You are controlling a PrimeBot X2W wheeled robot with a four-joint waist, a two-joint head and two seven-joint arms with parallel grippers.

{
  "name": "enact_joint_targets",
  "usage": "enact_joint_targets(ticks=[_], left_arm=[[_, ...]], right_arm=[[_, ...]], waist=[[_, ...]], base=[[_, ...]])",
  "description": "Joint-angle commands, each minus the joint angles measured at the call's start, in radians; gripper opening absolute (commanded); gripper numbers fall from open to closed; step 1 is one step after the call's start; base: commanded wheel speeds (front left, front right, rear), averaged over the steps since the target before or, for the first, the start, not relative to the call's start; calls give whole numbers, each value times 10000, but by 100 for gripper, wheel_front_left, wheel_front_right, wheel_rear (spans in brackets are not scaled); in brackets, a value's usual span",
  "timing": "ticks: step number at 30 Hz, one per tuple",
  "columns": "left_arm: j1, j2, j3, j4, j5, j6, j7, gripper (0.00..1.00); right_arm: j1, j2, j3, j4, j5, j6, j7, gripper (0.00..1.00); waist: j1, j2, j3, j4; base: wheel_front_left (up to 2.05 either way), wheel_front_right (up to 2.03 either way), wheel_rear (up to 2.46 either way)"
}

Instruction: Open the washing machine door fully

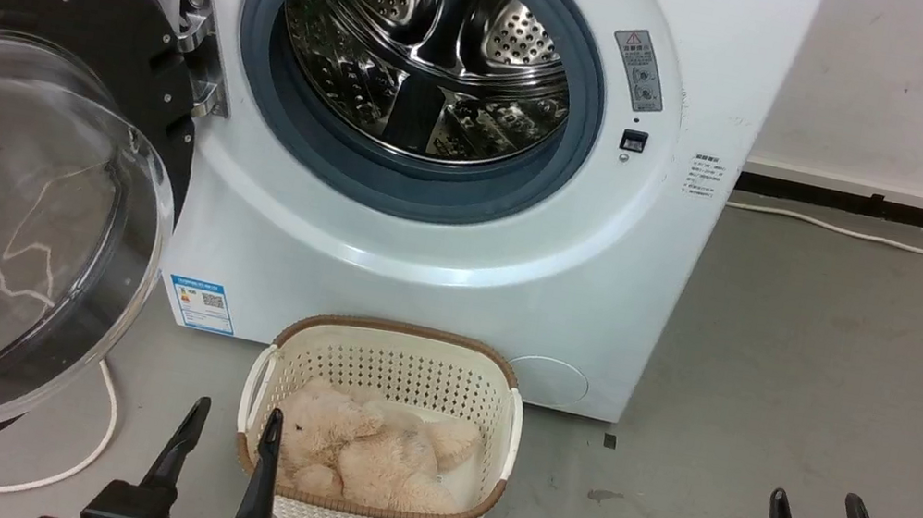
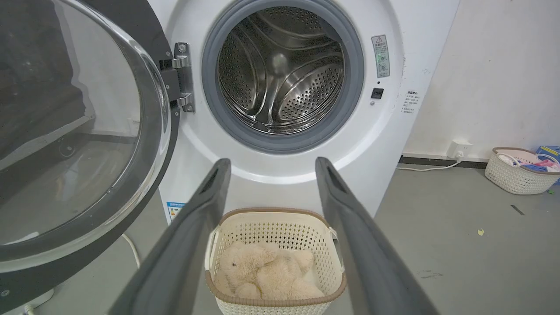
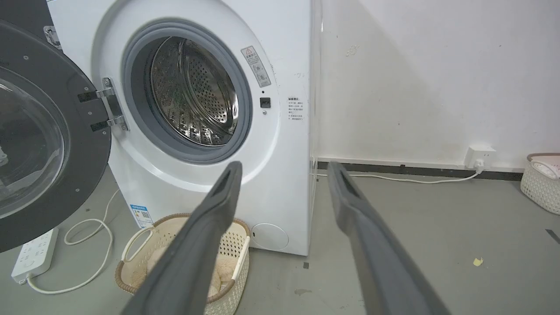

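The washing machine door (image 1: 10, 212) stands swung wide out to the left on its metal hinge (image 1: 200, 56), its glossy black rim and bulging clear glass bowl facing me. The same door (image 2: 74, 144) fills the left of the left wrist view, and the door (image 3: 39, 144) sits at the left edge of the right wrist view. The steel drum opening (image 1: 425, 56) with its grey rubber ring is uncovered. My left gripper (image 1: 234, 425) is open, low at the front, right of the door and touching nothing. My right gripper (image 1: 815, 510) is open at the lower right, over bare floor.
A cream woven basket (image 1: 396, 342) holding a beige plush toy (image 1: 368, 454) stands on the floor before the machine, just right of my left gripper. A white cable (image 1: 66, 465) and a power strip (image 3: 33, 256) lie under the door. Another basket (image 2: 518, 173) stands by the right wall.
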Motion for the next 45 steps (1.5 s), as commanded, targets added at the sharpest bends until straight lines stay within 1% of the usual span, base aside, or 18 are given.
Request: enact_joint_targets(ticks=[1, 11, 12, 45], left_arm=[[32, -32, 10, 43, 62, -58, -53, 100], [15, -164, 124, 147, 54, -244, -53, 100], [-1, -133, 94, 137, 58, -221, 4, 0], [-198, -257, 470, -2, 527, -393, 584, 0]], right_arm=[[56, 26, 6, -16, 59, 8, -44, 100], [40, 26, 43, -4, 37, 8, -45, 100], [-1, 0, 33, 0, -3, 0, 2, 0], [-313, 4, 152, 5, -245, 2, 584, 0]], waist=[[0, 0, 7, 7], [0, 0, 20, 33], [2, 0, 22, 33], [1, 0, 110, 34]], base=[[0, 0, 0], [0, 0, 0], [0, 0, 0], [0, 0, 0]])
